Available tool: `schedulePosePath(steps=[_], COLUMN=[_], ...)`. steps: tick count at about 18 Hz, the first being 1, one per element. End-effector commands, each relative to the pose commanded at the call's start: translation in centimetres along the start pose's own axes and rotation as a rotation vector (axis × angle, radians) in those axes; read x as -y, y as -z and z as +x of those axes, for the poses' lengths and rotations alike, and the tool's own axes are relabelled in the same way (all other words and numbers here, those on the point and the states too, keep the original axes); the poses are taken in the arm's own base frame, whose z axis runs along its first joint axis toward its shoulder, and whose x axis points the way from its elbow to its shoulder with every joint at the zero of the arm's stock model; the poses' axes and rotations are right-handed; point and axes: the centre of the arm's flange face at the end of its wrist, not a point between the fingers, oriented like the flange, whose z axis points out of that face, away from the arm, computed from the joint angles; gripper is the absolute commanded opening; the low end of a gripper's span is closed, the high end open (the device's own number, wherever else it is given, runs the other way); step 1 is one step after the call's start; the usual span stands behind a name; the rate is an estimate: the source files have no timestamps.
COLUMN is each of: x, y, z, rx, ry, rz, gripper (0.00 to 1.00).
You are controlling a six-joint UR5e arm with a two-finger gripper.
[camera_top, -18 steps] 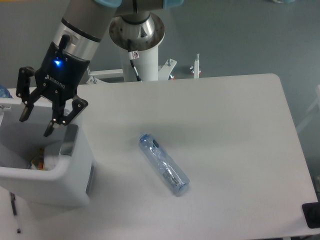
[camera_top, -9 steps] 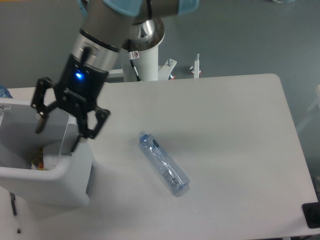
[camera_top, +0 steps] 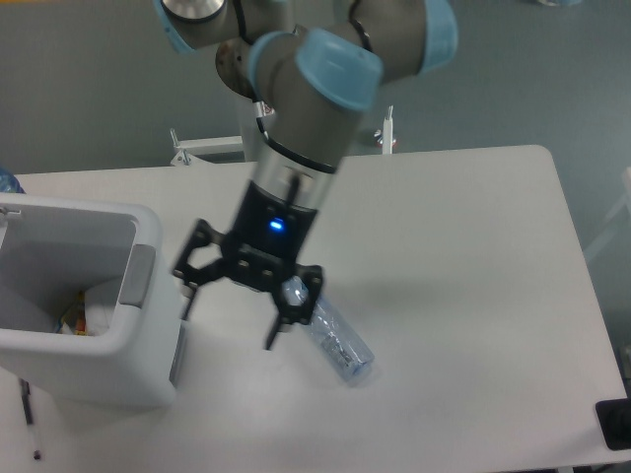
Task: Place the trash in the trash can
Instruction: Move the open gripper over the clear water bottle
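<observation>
Camera view: fingers [camera_top: 228, 321] spread wide beside the bottle [camera_top: 330, 338]; no writing legible.

Clear crinkled plastic bottle [camera_top: 335, 338], matt white table [camera_top: 463, 266]

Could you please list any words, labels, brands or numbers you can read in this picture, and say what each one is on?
None can be read now.
The claw: no lettering can be made out on its dark body, only a blue light.
The bottle: no legible label on the clear plastic.
The trash can: plain white, no markings; the coloured scraps inside are too small to read.
</observation>
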Motion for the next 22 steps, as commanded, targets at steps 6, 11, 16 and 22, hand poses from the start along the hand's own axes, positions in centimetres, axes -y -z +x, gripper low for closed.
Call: schedulePosePath(steps=[6,11,16,22], x=[-3.2,-5.0,-6.0,-8.4], y=[-3.1,-5.9,-10.4,-13.0], z=[-8.7,-11.0,-10.2,-8.5], rx=[0.161,0.234,0.337,0.345], ry=[0.103,0.126,0.106,0.116], rz=[-0.115,-0.206,-0.356,-0.533], gripper=[1.00,1.00,0.99,0.99])
